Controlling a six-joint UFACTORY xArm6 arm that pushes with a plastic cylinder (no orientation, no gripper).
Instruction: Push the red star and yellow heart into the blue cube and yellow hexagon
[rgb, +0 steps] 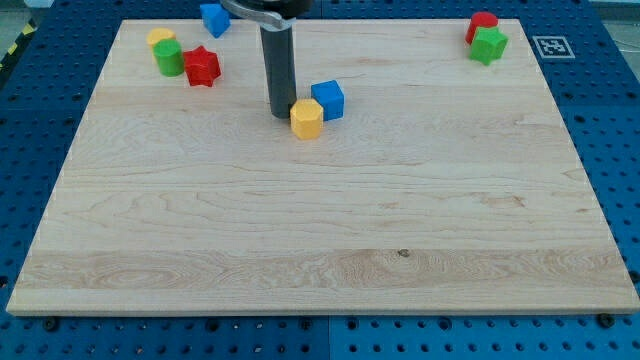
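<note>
Tip (279, 115) touches yellow hexagon (307, 118) beside blue cube (328, 99); no pincer shows.

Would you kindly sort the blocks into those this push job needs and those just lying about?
Needed: red star, yellow heart, blue cube, yellow hexagon, with my tip just left of the hexagon.
Lying about: green cylinder, top blue block, red block, green star.
</note>
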